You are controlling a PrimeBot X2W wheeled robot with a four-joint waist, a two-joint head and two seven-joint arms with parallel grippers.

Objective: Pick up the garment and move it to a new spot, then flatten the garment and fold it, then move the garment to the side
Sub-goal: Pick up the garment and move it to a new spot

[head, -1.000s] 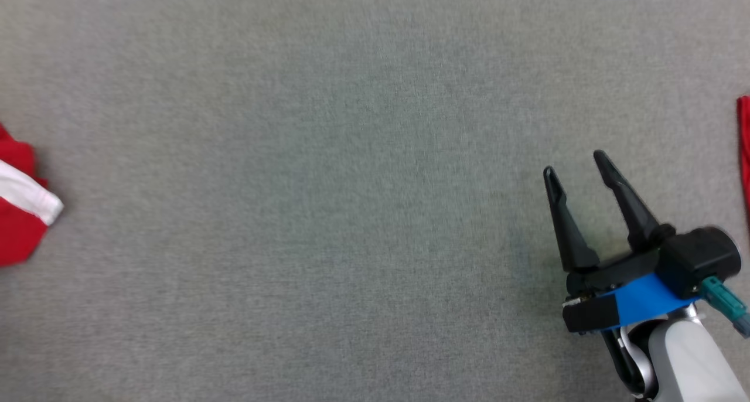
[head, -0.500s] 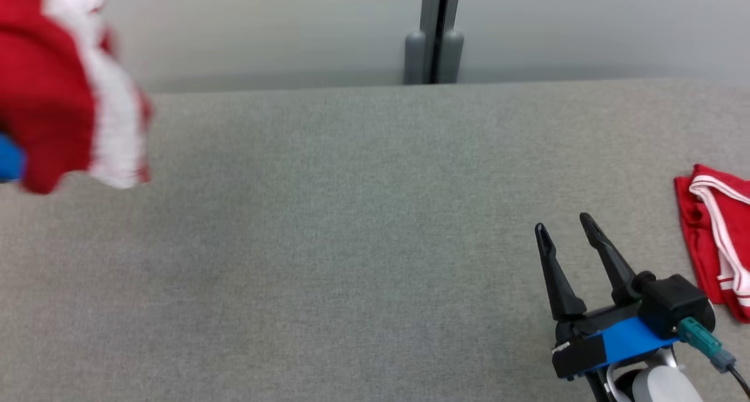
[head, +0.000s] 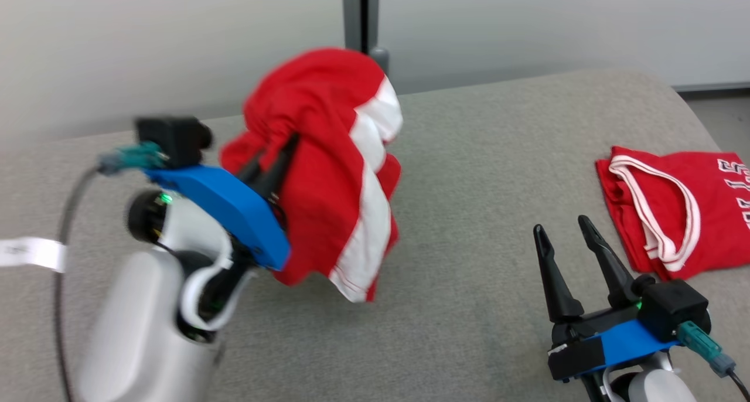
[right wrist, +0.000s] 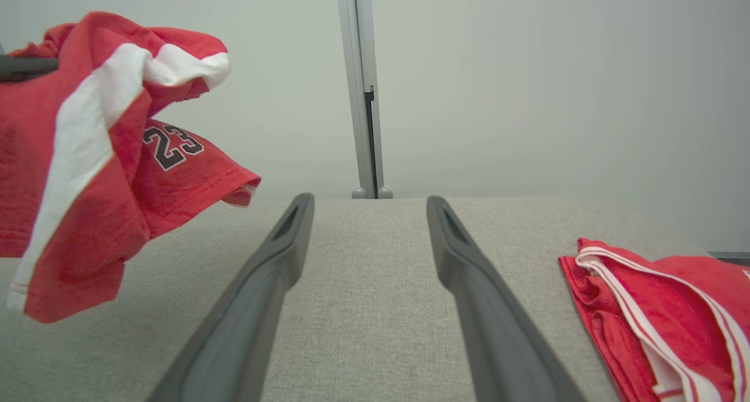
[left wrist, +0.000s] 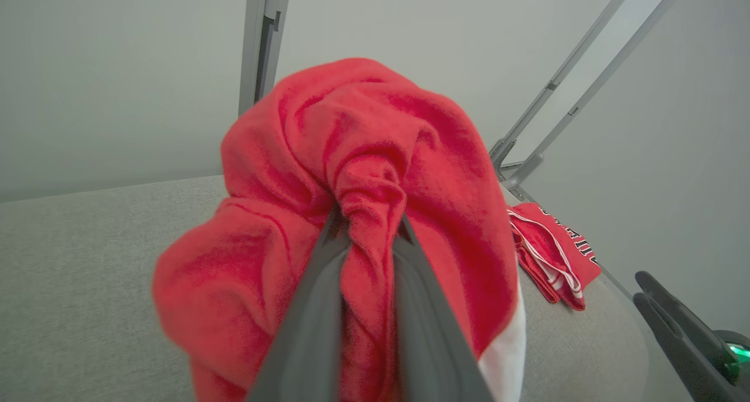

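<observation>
Red garment [head: 328, 173] hangs bunched in the clamped left gripper [left wrist: 368, 226]; the right gripper [head: 562, 229], at 4 o'clock, gapes empty. A narrow pinch could let the cloth slip.

Grey, felt-like table top [head: 469, 156] under the right claw [head: 561, 224], stretching well ahead of it and far off to its left. Ends in a straight far edge ahead of the claw and curves round in a soft corner to its far right. Beyond that edge, a plain pale wall [head: 527, 21], matt and smooth. Ahead and to the left of the claw, a slim grey upright post [head: 358, 15] against the wall, with a dark groove down its middle and a rounded foot just behind the table edge. Past the rounded corner, to the claw's right, a patch of grey floor [head: 723, 112] and a dark skirting line [head: 712, 87] at the wall's base. Soft, even light over all of it.
</observation>
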